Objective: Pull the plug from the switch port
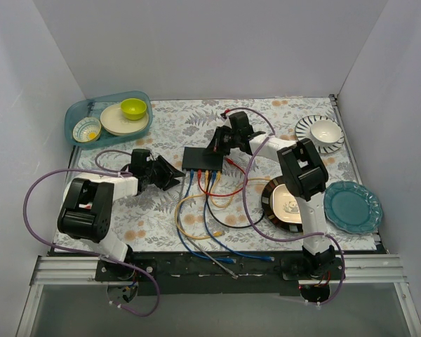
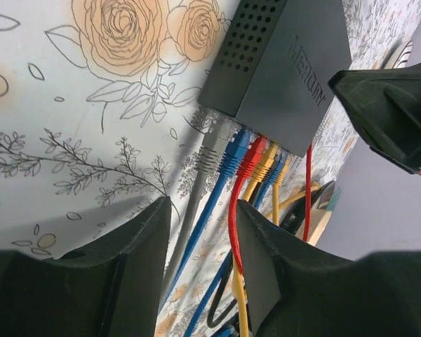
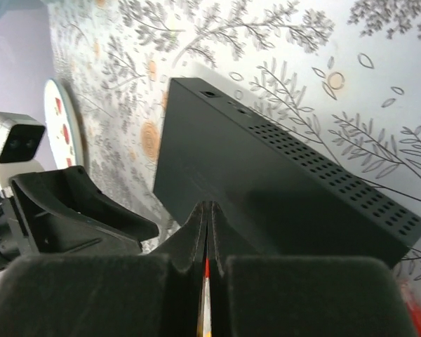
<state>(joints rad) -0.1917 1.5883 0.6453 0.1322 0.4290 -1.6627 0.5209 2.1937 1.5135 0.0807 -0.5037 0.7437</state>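
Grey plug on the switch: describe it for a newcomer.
Mid-table on the floral mat lies the flat black switch, plugs along its near edge. In the left wrist view the grey plug ends that row on the left, beside a blue plug; it is the only grey one.

I'm counting one switch, one tray, five plates and three bowls. At least five plugs are sitting in its ports, and the last ones are blurring together.
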